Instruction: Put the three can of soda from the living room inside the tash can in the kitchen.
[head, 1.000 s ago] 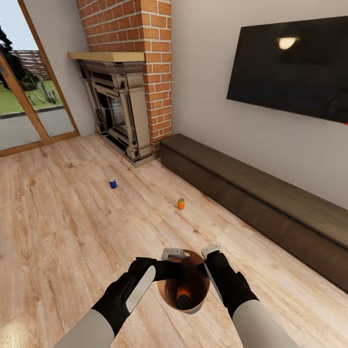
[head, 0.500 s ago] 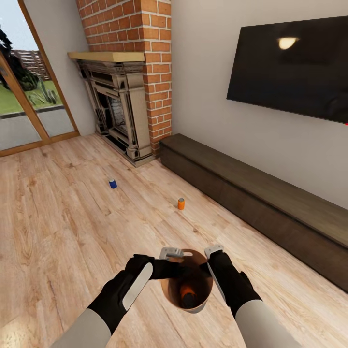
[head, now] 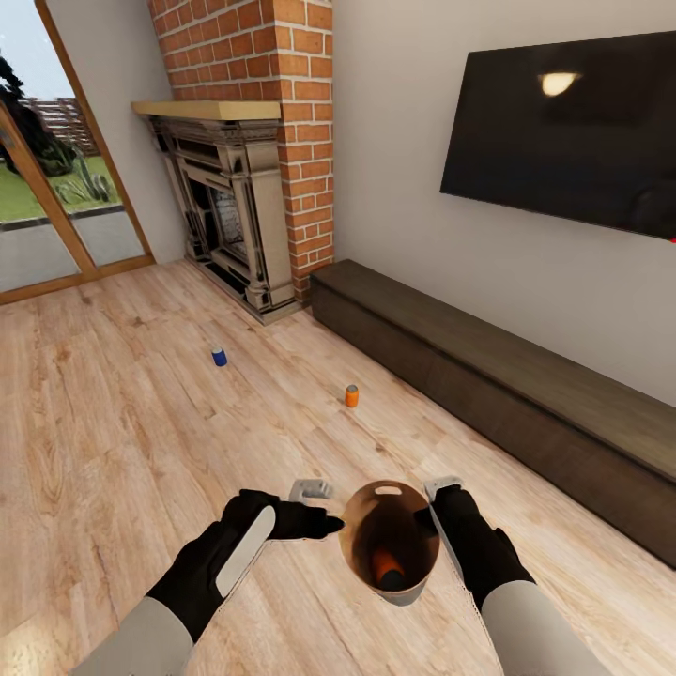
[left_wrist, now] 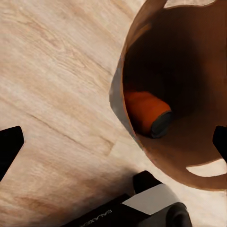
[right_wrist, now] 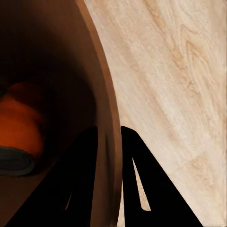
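I've got the bin (head: 390, 545) pinched by its thin rim in my right end effector (head: 434, 507), wall btwn the fingers; left end effector (head: 314, 507) is spread and apart from it. One orange can (head: 387, 567) lies inside. Bin looks light and stiff, but a rim grip will likely swing. Other orange can (head: 351, 395) and blue can (head: 219, 357) stand on the floor, both likely light and slippery; I'd grip mid-body.

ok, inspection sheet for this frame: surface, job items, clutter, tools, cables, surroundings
Surface: wooden floor, light planks.
Job's things: trash can gripped by its rim, one orange can lying inside; second orange can and blue can upright on the floor, apart.
Clutter: nothing seen.
Tools: right tool clamps the bin wall, one finger inside, one outside; left tool open beside the bin, empty.
Cables: nothing seen.
Surroundings: brick fireplace, low dark bench, wall TV, glass door.
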Controlling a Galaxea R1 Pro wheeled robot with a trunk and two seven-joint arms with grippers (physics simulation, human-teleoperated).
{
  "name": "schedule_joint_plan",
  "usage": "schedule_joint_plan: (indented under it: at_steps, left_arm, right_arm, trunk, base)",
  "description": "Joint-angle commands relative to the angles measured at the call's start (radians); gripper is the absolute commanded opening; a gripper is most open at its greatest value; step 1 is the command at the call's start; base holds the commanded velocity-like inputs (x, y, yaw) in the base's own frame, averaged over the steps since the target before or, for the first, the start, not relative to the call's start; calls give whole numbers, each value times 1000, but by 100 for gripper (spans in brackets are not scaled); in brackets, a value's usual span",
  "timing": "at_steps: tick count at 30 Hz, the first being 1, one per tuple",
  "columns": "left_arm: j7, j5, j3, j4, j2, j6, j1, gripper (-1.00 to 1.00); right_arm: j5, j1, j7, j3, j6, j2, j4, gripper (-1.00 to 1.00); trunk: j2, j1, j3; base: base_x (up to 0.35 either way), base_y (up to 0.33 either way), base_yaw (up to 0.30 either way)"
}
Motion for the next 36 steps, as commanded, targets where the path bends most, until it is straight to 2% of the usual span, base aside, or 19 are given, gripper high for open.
schedule_joint_plan:
  at_steps: [1, 3, 4, 7, 15, 20, 23, 28, 36]
  left_arm:
    - [0, 2, 6, -6, 5, 5, 0, 100]
    - [-1, 3, 19, -19, 13, 16, 0, 100]
    - [-1, 3, 41, -40, 23, 29, 0, 100]
    - [-1, 1, 62, -54, 29, 38, 0, 100]
    - [4, -5, 77, -55, 37, 41, 0, 100]
    - [53, -6, 78, -44, 38, 40, 0, 100]
    - [117, -7, 77, -13, 38, 38, 0, 100]
    - [176, -8, 76, 49, 36, 33, -5, 100]
    - [214, -10, 72, 93, 31, 26, -9, 100]
  right_arm:
    - [-14, 0, 7, -1, 0, -5, 0, -100]
    - [-14, 0, 7, -2, 0, -15, 1, -100]
    - [-14, 0, 7, -3, 0, -27, 1, -100]
    - [-14, 0, 7, -4, 0, -39, 1, -100]
    - [-15, 0, 8, -5, 0, -56, 1, -100]
    - [-18, 0, 8, -5, 3, -56, 0, -100]
    - [-20, 0, 9, -6, 32, -56, -13, -100]
    - [-21, 0, 34, -6, 53, -53, -50, -100]
    - [-22, 0, 51, -7, 58, -54, -61, -100]
  trunk:
    - [0, 0, 0]
    - [0, 0, 0]
    - [0, 0, 0]
    - [0, 0, 0]
    - [0, 0, 0]
    - [0, 0, 0]
    - [0, 0, 0]
    - [0, 0, 0]
    - [0, 0, 0]
  base:
    - [0, 0, 0]
    - [0, 0, 0]
    - [0, 0, 0]
    - [0, 0, 0]
    - [3, 0, 0]
    - [90, 0, 0]
    - [152, 0, 0]
    - [173, 0, 0]
    - [136, 0, 0]
